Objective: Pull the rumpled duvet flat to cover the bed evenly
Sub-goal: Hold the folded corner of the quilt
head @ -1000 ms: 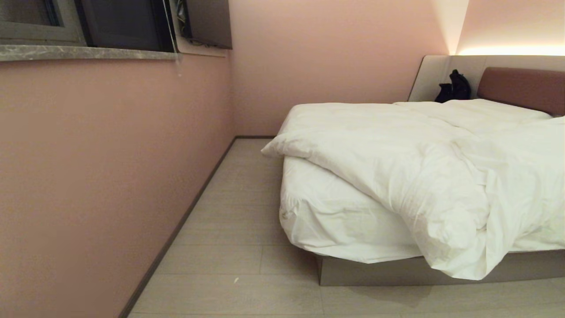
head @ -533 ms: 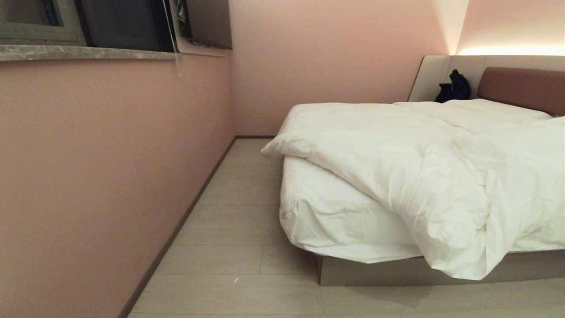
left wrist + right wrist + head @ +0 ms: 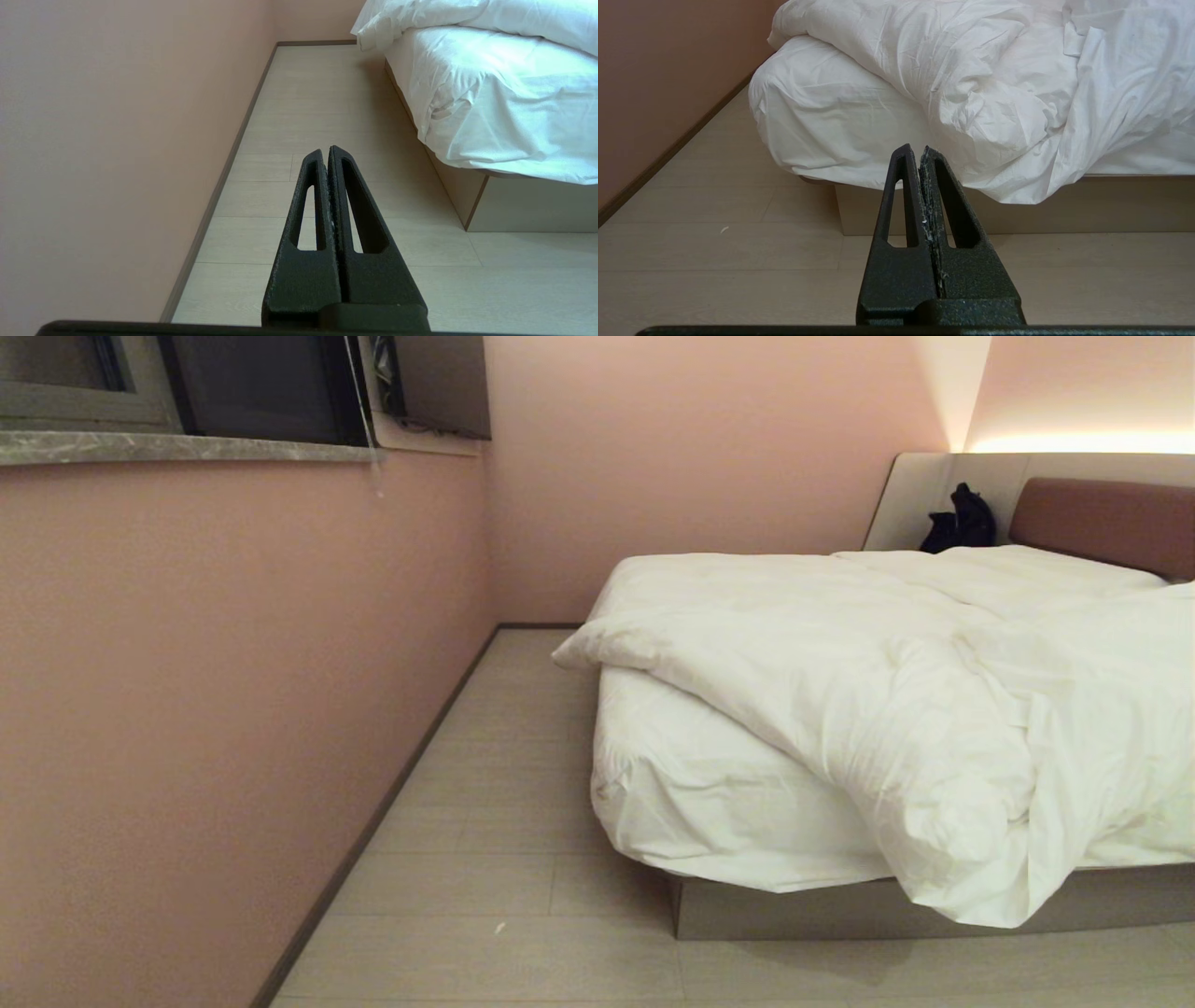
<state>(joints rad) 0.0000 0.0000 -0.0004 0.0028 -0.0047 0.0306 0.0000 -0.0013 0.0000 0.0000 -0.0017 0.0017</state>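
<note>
A puffy white duvet lies rumpled and askew on the bed, bunched toward the right with one fold hanging over the foot edge. It leaves the near left corner of the white-sheeted mattress bare. Neither arm shows in the head view. In the left wrist view my left gripper is shut and empty above the floor, with the mattress off to one side. My right gripper is also shut and empty, some way short of the foot of the bed, pointing at the hanging duvet.
A pink wall with a stone window sill runs along the left, leaving a strip of pale floor between it and the bed. A dark bag sits by the brown headboard.
</note>
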